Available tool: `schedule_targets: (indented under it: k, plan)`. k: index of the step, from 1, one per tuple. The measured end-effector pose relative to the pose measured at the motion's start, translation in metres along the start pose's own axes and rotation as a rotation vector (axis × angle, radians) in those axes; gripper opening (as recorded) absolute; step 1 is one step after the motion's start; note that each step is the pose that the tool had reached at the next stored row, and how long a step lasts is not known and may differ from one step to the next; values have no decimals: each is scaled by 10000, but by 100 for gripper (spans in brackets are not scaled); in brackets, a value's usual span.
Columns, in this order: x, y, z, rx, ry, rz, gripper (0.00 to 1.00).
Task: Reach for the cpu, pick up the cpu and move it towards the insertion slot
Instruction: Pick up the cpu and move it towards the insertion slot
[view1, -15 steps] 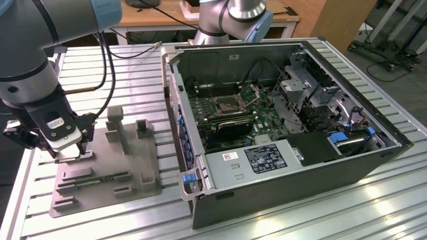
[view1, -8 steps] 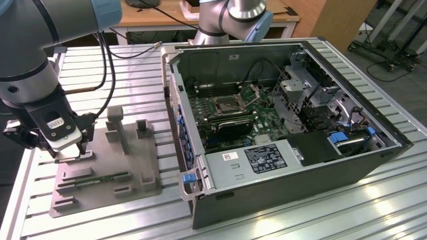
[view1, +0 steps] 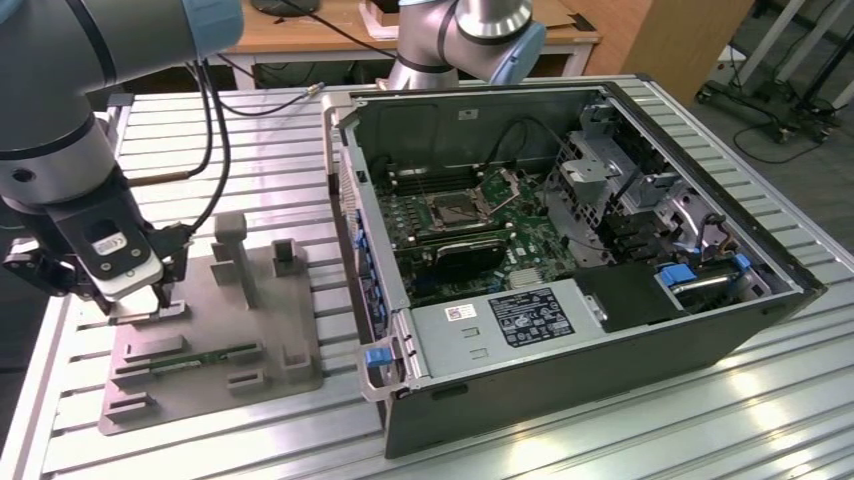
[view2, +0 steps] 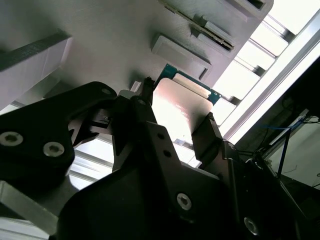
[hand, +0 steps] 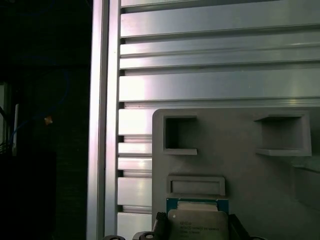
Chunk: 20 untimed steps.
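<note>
Claw (view2: 178, 103) clamped on cpu (hand: 197, 222) amid raised blocks (view2: 180, 52) of grey tray (view1: 200, 300).

Chunky grey arm (view1: 47, 120), pale blue joint caps (view1: 214, 25); matte black gripper (view2: 178, 107), silver hex screws (view2: 183, 201), black cables (view1: 214, 150) just above it.

Silver cpu (view2: 180, 112), grey tray (view2: 115, 40), black claw (view2: 178, 102)
</note>
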<state>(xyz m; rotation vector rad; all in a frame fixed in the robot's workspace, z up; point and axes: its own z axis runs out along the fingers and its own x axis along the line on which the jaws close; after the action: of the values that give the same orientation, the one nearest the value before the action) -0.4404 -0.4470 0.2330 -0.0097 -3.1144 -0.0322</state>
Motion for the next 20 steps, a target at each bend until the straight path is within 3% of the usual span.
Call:
schedule_targets:
  k: [20]
  plan:
    - [2,1,-49,0,1,0,55]
